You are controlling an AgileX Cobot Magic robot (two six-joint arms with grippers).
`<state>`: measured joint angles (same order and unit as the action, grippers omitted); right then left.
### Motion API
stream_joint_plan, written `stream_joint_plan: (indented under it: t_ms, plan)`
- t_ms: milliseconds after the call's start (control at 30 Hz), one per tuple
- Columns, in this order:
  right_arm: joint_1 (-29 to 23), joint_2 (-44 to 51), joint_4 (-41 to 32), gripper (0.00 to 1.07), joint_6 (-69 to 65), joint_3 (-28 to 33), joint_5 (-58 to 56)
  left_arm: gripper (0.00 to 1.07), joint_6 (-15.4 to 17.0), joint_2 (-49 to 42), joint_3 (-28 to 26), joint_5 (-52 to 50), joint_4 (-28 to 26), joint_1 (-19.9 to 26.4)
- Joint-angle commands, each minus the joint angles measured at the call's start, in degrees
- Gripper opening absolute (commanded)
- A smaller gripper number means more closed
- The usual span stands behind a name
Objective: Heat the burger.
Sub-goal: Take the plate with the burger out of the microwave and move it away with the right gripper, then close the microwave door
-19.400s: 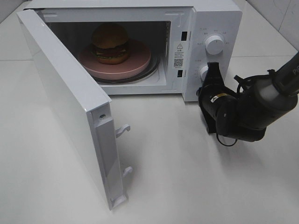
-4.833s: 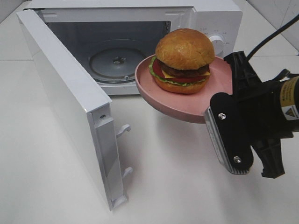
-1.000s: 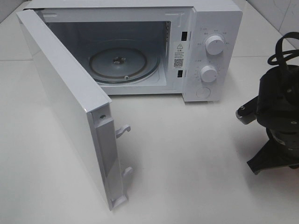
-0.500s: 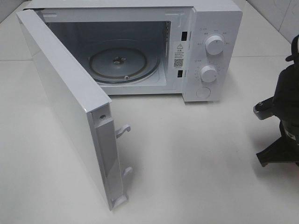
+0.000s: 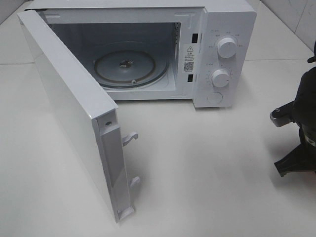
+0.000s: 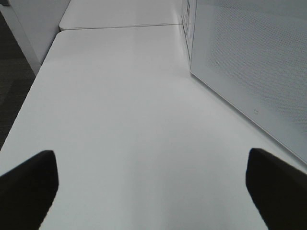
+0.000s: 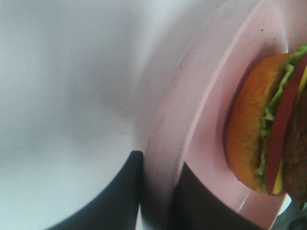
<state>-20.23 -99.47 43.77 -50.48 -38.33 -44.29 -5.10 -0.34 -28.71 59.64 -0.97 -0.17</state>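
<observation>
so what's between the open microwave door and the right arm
Only bare white table in the exterior high view. The microwave door stands swung open at left, the right arm sits at the right edge, and nothing lies between them.

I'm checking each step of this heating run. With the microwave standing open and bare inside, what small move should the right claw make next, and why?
Probably open the right claw and let go of the pink plate. Its fingers pinch the rim, the burger sits on the plate, and the microwave shows only its turntable. Whether the plate rests on the table is unclear, so ease open.
</observation>
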Motion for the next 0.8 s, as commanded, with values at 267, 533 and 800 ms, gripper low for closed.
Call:
stream_joint_plan:
  t_ms: [267,533,800]
  plan:
    - [0.2,0.9,-2.3,0.34,6.1,-0.9,-2.2,1.01,0.1,-1.1,0.2,-0.3,0.1,0.1]
    - [0.2,6.1,-7.2,0.44,11.9,-2.3,-1.9,1.01,0.1,-1.1,0.2,-0.3,0.1,0.1]
    - [0.2,16.4,-16.8,0.56,27.4,-3.4,-0.6,1.01,0.1,-1.1,0.2,-0.3,0.1,0.1]
